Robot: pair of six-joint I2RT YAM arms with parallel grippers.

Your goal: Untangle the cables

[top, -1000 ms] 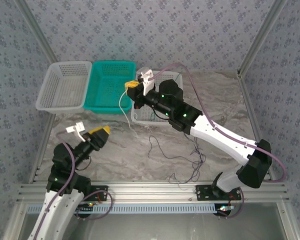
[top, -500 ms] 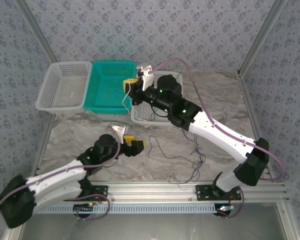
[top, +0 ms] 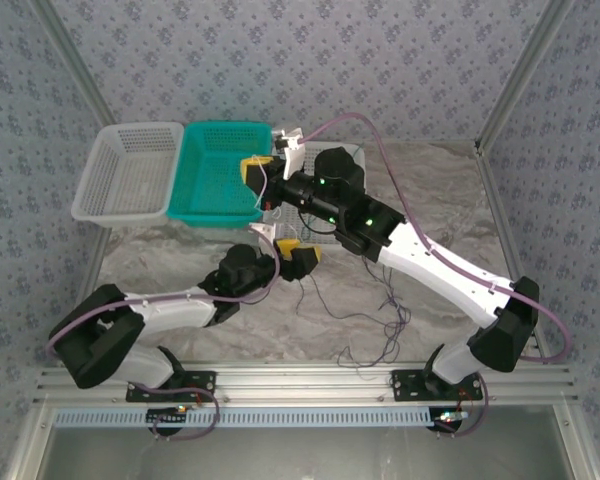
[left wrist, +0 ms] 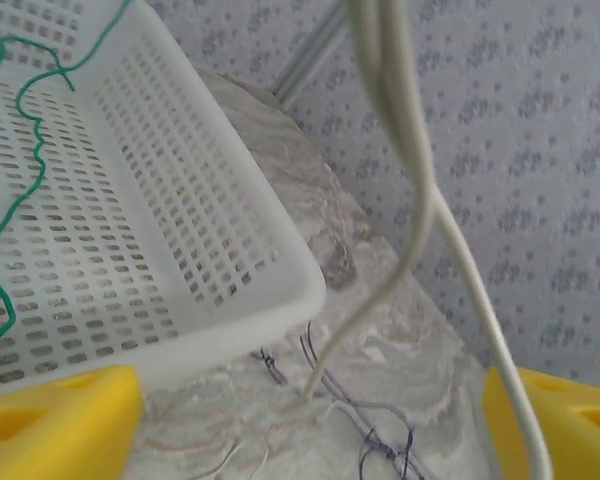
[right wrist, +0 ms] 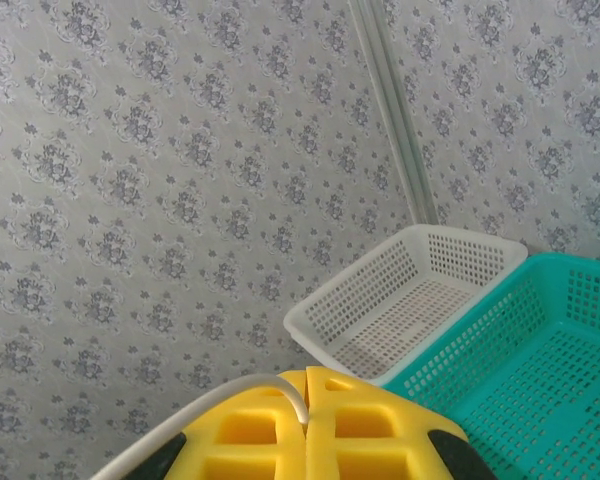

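Cables as seen from above: a cream cable (top: 264, 196) hangs from the right hand (top: 254, 170), which is raised at the right edge of the teal basket (top: 215, 190). Dark cables (top: 375, 322) lie in loose loops on the marble table (top: 450, 190), in front of the right arm. The left hand (top: 300, 256) sits low, near the white basket (top: 352, 152) under the right arm.

From the left wrist, the left hand (left wrist: 310, 410) stands wide, its yellow fingers (left wrist: 55, 418) well apart and gripping nothing. The cream cable (left wrist: 408, 130) dangles between them, nearer the right-side finger. A green cable (left wrist: 20, 190) lies inside the white basket (left wrist: 210, 240), and dark cables (left wrist: 380, 445) rest on the table just past its corner.

From the right wrist, the right hand (right wrist: 310, 425) is closed, with the cream cable (right wrist: 255, 388) pinched between its fingers. The teal basket (right wrist: 540, 360) and another white basket (right wrist: 410, 290) lie beyond.
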